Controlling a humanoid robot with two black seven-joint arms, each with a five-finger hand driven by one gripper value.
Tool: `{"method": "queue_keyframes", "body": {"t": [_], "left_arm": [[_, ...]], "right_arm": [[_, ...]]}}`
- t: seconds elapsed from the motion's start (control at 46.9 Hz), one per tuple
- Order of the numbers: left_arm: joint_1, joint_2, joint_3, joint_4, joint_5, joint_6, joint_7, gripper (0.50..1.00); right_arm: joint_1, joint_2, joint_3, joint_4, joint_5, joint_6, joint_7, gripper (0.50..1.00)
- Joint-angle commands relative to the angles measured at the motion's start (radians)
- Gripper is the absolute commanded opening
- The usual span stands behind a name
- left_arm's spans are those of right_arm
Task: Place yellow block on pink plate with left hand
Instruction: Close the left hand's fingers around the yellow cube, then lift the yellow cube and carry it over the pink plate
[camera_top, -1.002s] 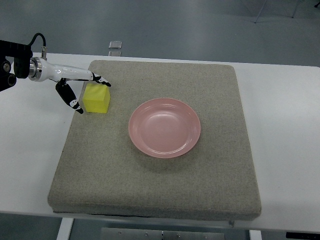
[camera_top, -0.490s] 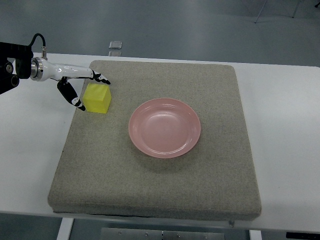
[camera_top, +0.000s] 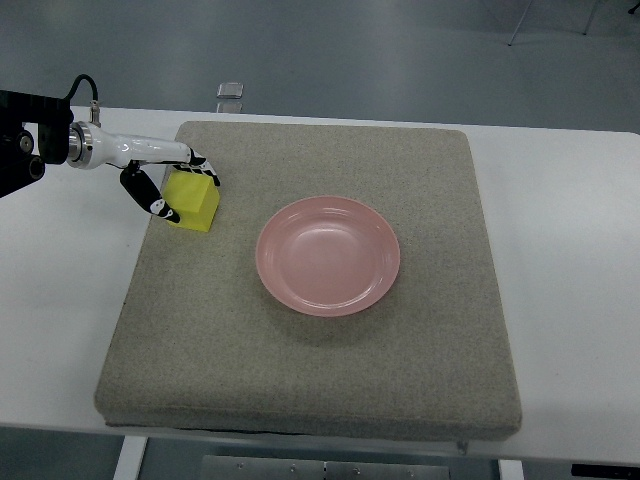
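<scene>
left hand (camera_top: 172, 186) has closed in, fingers now pinching yellow block (camera_top: 192, 200) near the mat's (camera_top: 300, 390) far-left corner; block looks tipped, lift probably starting; pink plate (camera_top: 328, 256) mid-mat, still empty; right arm unseen

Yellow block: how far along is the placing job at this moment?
Done: the left robot hand has reached the yellow block, with fingers on either side of it, apparently gripping. In hand: the grasp, with the block tilted near the grey mat's left edge. Left: carrying it right to the pink plate, which sits empty, and letting go.
</scene>
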Motion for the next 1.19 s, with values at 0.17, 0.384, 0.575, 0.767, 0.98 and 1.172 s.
{"method": "queue_keyframes", "body": {"t": [0.17, 0.384, 0.575, 0.767, 0.98, 1.172], "left_arm": [[-0.002, 0.0, -0.001, 0.014, -0.002, 0.0, 0.002, 0.5], [-0.003, 0.0, -0.007, 0.015, -0.003, 0.002, 0.002, 0.5], [-0.012, 0.0, -0.029, 0.015, -0.008, 0.012, 0.002, 0.5], [-0.031, -0.001, -0.078, 0.005, -0.003, 0.014, 0.002, 0.5], [-0.049, -0.049, -0.09, -0.003, -0.002, 0.014, 0.002, 0.5], [-0.06, -0.104, -0.093, -0.009, -0.002, 0.014, 0.002, 0.5]], "right_arm": [[0.0, 0.0, 0.0, 0.0, 0.0, 0.0, 0.0, 0.924], [0.0, 0.0, 0.0, 0.0, 0.0, 0.0, 0.0, 0.924], [0.0, 0.0, 0.0, 0.0, 0.0, 0.0, 0.0, 0.924], [0.0, 0.0, 0.0, 0.0, 0.0, 0.0, 0.0, 0.924], [0.0, 0.0, 0.0, 0.0, 0.0, 0.0, 0.0, 0.924], [0.0, 0.0, 0.0, 0.0, 0.0, 0.0, 0.0, 0.924]]}}
